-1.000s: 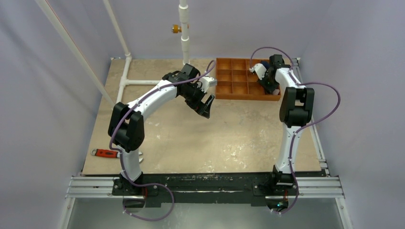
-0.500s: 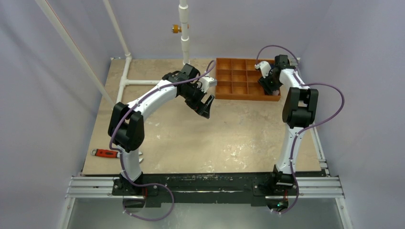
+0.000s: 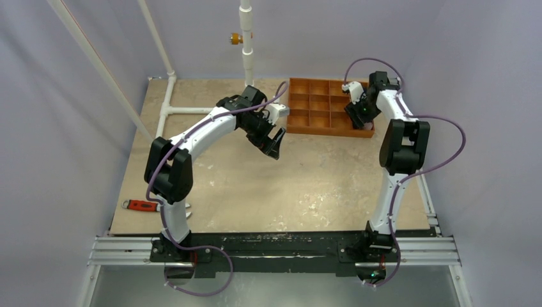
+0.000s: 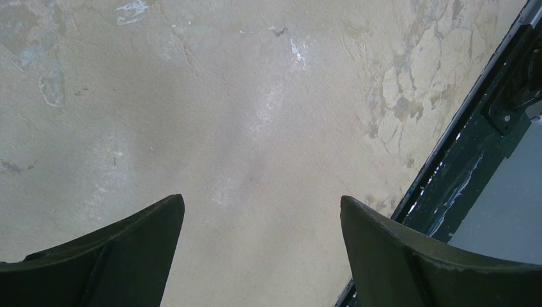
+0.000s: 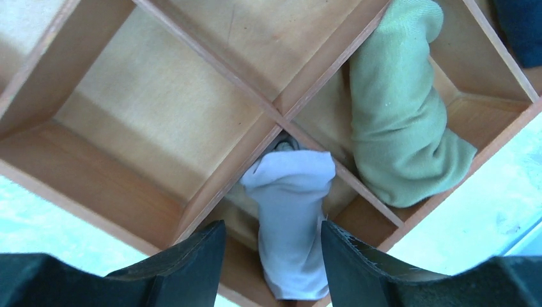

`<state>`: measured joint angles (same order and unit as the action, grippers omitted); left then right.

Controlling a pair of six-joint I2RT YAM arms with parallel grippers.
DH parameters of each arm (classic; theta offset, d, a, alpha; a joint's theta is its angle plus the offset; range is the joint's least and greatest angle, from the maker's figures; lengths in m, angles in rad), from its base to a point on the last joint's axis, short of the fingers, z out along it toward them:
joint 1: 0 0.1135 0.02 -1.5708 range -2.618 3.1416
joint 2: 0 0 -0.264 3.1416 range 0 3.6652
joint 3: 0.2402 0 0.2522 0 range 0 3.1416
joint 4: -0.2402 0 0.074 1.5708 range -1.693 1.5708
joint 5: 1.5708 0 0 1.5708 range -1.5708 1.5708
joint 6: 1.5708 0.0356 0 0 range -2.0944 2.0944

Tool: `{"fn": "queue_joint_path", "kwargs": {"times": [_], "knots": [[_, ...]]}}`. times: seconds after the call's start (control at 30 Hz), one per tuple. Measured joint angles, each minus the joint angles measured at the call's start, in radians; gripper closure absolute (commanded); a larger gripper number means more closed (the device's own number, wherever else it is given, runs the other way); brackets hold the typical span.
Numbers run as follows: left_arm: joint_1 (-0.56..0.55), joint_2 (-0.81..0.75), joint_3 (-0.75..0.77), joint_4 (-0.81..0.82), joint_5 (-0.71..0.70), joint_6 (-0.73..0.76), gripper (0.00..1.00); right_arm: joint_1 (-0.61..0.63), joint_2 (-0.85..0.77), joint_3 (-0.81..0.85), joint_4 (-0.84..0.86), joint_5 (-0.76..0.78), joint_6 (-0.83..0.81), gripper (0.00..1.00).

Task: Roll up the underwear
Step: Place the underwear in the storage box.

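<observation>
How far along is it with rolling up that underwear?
Nearly finished, it seems. Done: the underwear is a tight roll sitting in a compartment of the wooden tray, next to a green bundle. In hand: nothing; the right claw is open either side of the roll, the left claw open over bare table. Left: probably just backing away.

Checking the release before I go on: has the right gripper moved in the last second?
Yes, slightly. The right gripper has tilted rightward over the tray, and its elbow has swung out toward the table's right edge.
</observation>
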<state>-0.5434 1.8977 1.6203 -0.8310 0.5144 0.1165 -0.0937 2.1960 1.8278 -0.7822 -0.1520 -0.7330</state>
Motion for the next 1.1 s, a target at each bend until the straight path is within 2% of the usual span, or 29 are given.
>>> {"fn": "queue_joint_path", "kwargs": {"times": [0.37,0.67,0.9,1.03,1.1], "knots": [[0.0,-0.009,0.0,-0.002,-0.008,0.0,0.08,-0.002,-0.114,0.0,-0.043,-0.01,0.037,0.45],[0.041,-0.111,-0.039,0.013,-0.102,0.001,0.07,-0.007,-0.373,-0.08,0.044,-0.029,0.133,0.33],[0.123,-0.249,-0.174,0.102,-0.204,0.007,0.06,-0.016,-0.513,-0.167,0.123,-0.053,0.216,0.26],[0.217,-0.34,-0.254,0.156,-0.22,0.003,0.04,-0.026,-0.587,-0.212,0.154,-0.066,0.256,0.16],[0.274,-0.392,-0.291,0.188,-0.223,-0.003,0.03,-0.029,-0.629,-0.229,0.167,-0.074,0.275,0.03]]}}
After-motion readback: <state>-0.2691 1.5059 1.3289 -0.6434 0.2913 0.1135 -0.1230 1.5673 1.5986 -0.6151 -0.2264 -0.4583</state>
